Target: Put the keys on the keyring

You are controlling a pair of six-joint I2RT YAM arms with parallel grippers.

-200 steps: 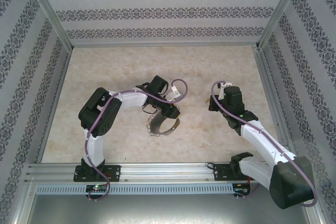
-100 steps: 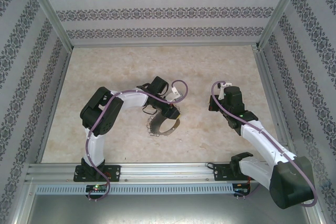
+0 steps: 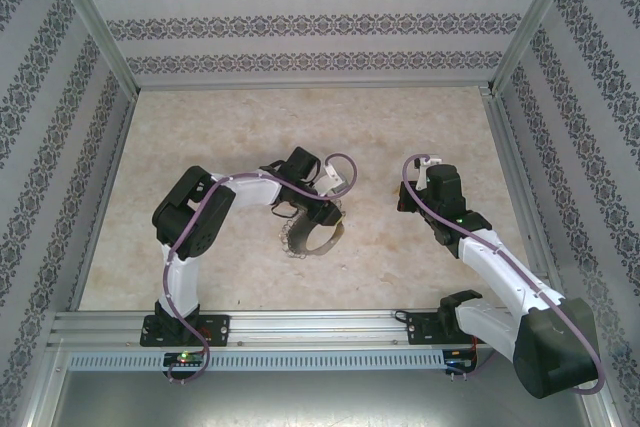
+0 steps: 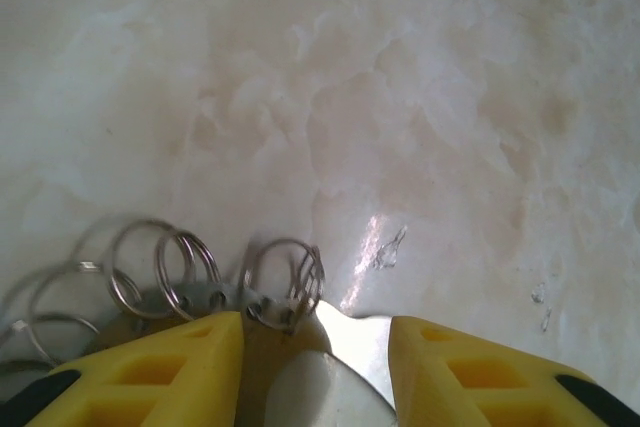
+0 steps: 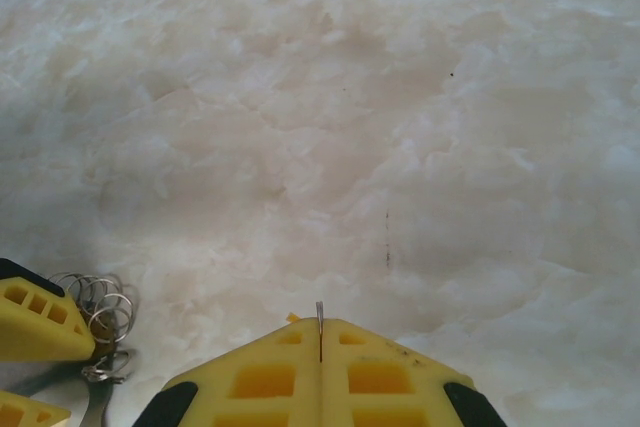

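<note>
Item one: my left pincer point(image 4: 315, 352), two yellow ribbed fingers, is open around one keyring point(image 4: 350, 342), a flat steel band. At least five thin wire loops point(image 4: 185, 269) are fanning out at its 8 o'clock.

Item two: my right pincer point(image 5: 320, 335), sitting at 3 o'clock of the left, is pressing together on one key point(image 5: 320, 315), a grey sliver edge-on.

The marbled, glossy table point(image 5: 350, 97) is lying bare toward 12 o'clock, up to the patterned walls point(image 3: 300, 22).

Between the left claw's point(image 4: 315, 335) fingers the keyring's point(image 4: 350, 345) flat band runs off the bottom edge, and the small loops point(image 4: 165, 269) to the claw's left blur toward the picture's side. A thin metal sliver point(image 5: 319, 319) pokes from the right claw's point(image 5: 320, 342) pressed-together tips; the rest is hidden between them, so what it is cannot be told.
</note>
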